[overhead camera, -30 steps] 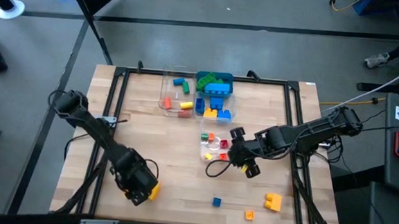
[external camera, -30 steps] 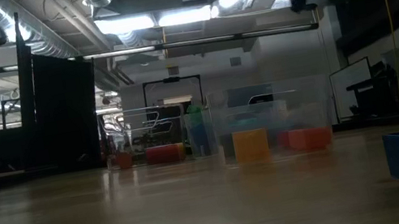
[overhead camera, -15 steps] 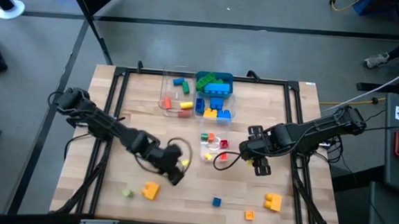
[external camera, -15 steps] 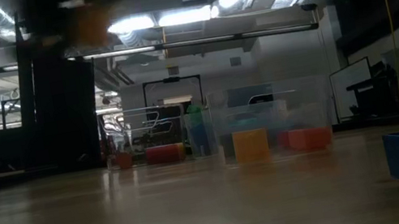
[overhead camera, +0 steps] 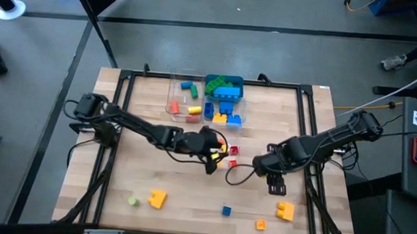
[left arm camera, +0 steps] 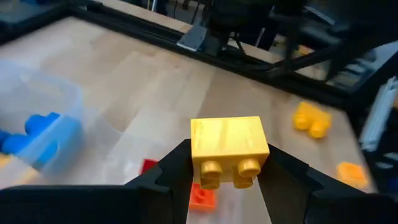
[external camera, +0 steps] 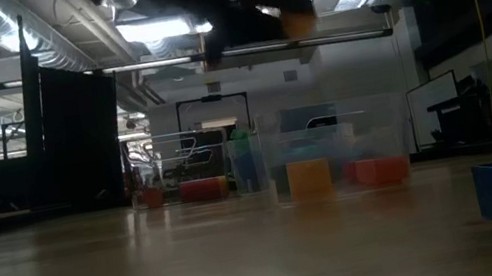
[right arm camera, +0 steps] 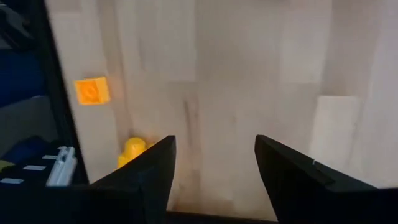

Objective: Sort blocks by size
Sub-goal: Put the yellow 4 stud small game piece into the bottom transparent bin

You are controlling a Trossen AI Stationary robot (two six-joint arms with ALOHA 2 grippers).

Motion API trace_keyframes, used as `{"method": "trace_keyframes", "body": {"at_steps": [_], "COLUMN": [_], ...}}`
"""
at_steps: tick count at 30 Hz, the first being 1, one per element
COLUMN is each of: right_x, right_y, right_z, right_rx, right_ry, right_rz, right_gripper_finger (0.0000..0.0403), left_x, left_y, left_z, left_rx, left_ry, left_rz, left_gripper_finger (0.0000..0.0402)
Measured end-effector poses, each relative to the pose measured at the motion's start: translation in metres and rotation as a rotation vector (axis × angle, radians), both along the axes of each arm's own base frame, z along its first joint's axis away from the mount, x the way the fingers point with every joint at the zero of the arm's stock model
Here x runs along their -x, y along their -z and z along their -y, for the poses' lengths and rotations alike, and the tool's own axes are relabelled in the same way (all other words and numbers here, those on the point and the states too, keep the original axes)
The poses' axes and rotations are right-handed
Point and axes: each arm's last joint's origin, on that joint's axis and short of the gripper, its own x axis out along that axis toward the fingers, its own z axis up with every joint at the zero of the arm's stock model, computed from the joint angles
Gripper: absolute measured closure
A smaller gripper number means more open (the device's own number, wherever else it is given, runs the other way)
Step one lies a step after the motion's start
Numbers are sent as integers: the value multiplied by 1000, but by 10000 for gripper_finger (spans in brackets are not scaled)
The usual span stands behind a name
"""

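My left gripper is shut on a yellow two-stud brick, held above the table beside the small clear tub that holds tiny red and yellow blocks. It shows high up in the low view. My right gripper is open and empty over bare wood at the centre right, and its own view shows its fingers apart. Loose blocks lie flat near the front edge: a yellow one, a small green one, a blue one, an orange one and a yellow one. My left gripper pinches the yellow brick between its two fingers, one on each opposite side wall. The brick's studs face back toward the wrist camera. The brick is lifted clear of the table.
A clear tub with a few blocks and a teal-blue tray with blue, green and yellow blocks stand at the far middle. A black frame runs along the table's sides. Bare wood lies at the left and the front middle.
My left gripper has carried the yellow brick up from the near left corner toward the table's centre, beside the small tub. A yellow block and a green one stay where it was. My right gripper has drawn back from the small tub toward the near right.
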Motion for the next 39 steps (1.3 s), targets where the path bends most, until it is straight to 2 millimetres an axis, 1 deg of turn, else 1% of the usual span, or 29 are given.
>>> {"method": "trace_keyframes", "body": {"at_steps": [4,9,15,20,25,28,30,35,39], "right_x": [2,8,19,26,27,27,27,27,28], "right_y": [-1,-3,-5,0,13,23,31,56,78], "right_z": [-17,-42,-71,-98,-128,-145,-156,-177,-184], "right_rx": [-29,-14,-24,-81,-136,-158,-169,-148,-60], "right_ry": [10,60,121,128,84,55,35,0,-16], "right_rz": [44,130,231,265,287,297,302,294,272], "right_gripper_finger": [180,180,180,180,180,180,180,180,180], "left_x": [-12,-16,-17,-17,-16,-16,-16,-15,-14], "left_y": [18,37,37,39,41,41,41,39,39], "left_z": [-9,-22,-37,-40,-44,-46,-46,-41,-27], "left_rx": [-53,-14,-3,-42,-37,-40,-38,-9,-3], "left_ry": [-3,-55,-99,-82,-92,-96,-97,-98,-38], "left_rz": [-10,-77,-77,-100,-123,-129,-127,-114,-115], "left_gripper_finger": [256,256,256,253,216,190,180,177,183]}}
